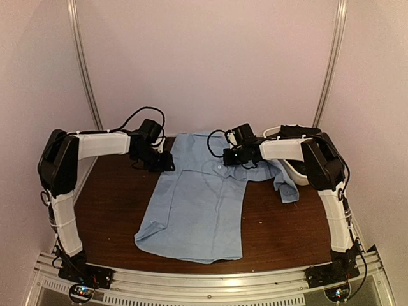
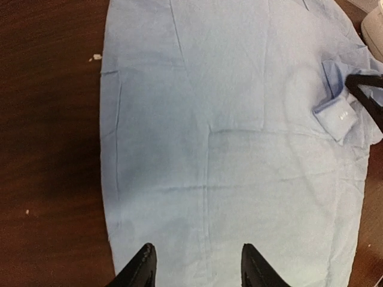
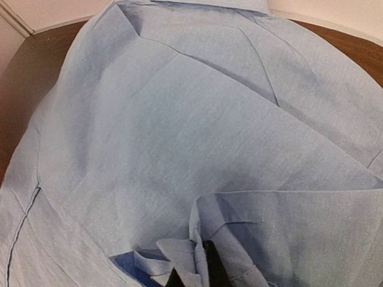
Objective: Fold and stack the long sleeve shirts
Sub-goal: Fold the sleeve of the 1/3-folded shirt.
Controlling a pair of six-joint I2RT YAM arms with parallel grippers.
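Blue shirt (image 1: 197, 210) spread flat; right hand (image 3: 191, 269) clamped on its sleeve (image 3: 281, 239), left hand (image 2: 196, 246) open over opposite edge.

One shirt (image 1: 197, 210), one table (image 1: 115, 210), two grippers: left gripper (image 1: 167, 164), right gripper (image 1: 228, 158). Probably one tub (image 1: 298, 173), half hidden.

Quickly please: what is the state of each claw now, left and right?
Left claw: open, holding nothing, over the light blue shirt.
Right claw: closed, pinching bunched cloth of that shirt.
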